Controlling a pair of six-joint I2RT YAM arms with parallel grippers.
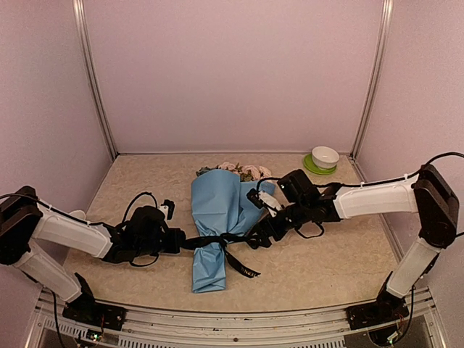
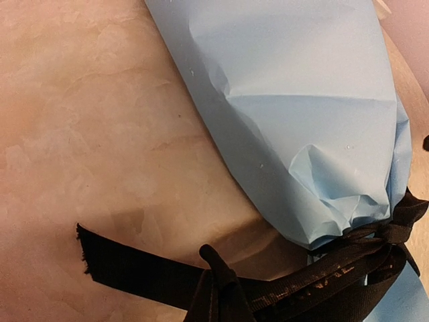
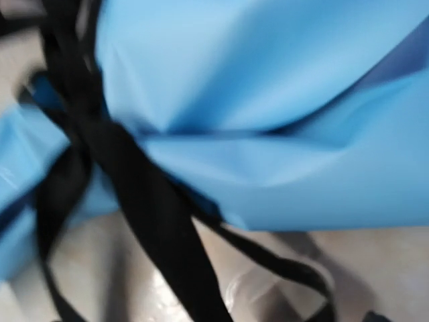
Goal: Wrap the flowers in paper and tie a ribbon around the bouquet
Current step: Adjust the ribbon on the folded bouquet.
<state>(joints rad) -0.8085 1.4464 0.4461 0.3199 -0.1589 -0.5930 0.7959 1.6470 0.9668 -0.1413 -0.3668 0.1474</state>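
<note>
The bouquet (image 1: 216, 210) lies in the middle of the table, a light blue paper (image 2: 301, 100) cone with pink and blue-grey flowers (image 1: 241, 172) poking from its far wide end. A black ribbon (image 1: 217, 240) is knotted round the cone's narrow part, with one tail (image 1: 243, 267) trailing to the near right. My left gripper (image 1: 177, 242) is just left of the cone, shut on the ribbon (image 2: 154, 275), whose frayed end sticks out to the left. My right gripper (image 1: 255, 238) is close to the cone's right side and stands open. Its blurred wrist view shows loose ribbon (image 3: 154, 215) against the paper (image 3: 268, 100).
A white bowl (image 1: 325, 156) sits on a green plate (image 1: 313, 168) at the back right corner. Pale walls and metal posts enclose the table on three sides. The left arm's black cable (image 1: 138, 199) loops up behind its wrist.
</note>
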